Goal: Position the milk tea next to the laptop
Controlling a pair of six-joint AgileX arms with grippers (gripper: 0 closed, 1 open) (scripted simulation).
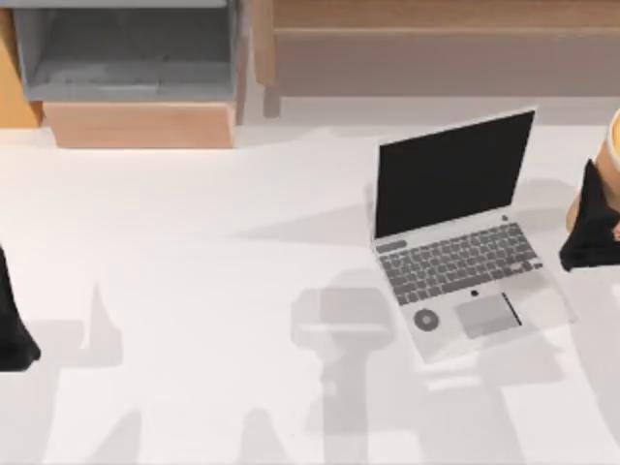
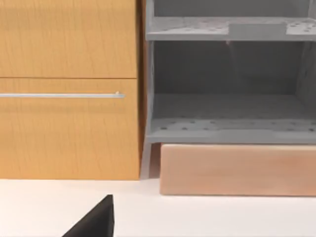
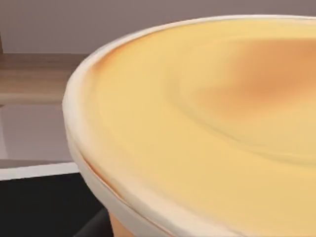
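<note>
since the right gripper (image 1: 593,228) sits at the milk tea (image 1: 613,145), right of the laptop (image 1: 455,228), jaw state unclear, keep it upright; left gripper (image 1: 15,325) idles far left.

A silver-grey laptop (image 1: 455,232) with a black screen, grey keys, a grey trackpad and a round dark mark sits on my white table (image 1: 194,291). The milk tea (image 3: 207,128) shows a yellow-orange top deepening to orange-brown, ringed by a pale cream rim. My right gripper (image 1: 593,228) and left gripper (image 1: 15,329) are black. Behind stand a grey shelf (image 2: 232,89), an orange wood-grain cabinet (image 2: 69,89) with a silver handle, and a pale tan block (image 2: 237,170).
</note>
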